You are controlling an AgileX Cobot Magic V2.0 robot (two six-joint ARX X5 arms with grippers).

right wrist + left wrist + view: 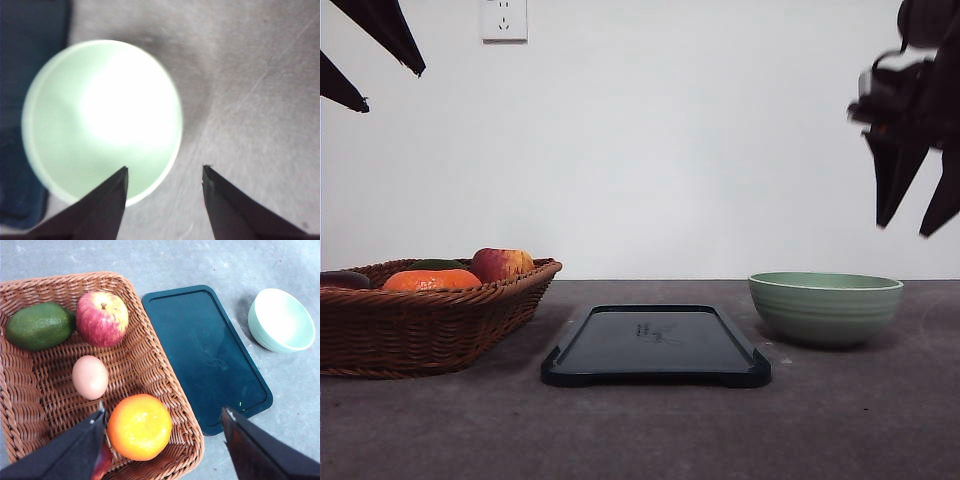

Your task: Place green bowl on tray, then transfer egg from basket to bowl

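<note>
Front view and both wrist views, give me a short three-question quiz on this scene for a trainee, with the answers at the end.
1. True or false: the green bowl already stands on the tray.
2. Multiple choice: in the basket, the egg lies between which two fruits? A) apple and orange B) avocado and apple C) two oranges
3. Fill in: the right gripper is open above the rim of the ____.

Key
1. False; the bowl sits on the table, to the right of the tray.
2. A
3. Bowl

The left gripper hangs open above the basket.
</note>
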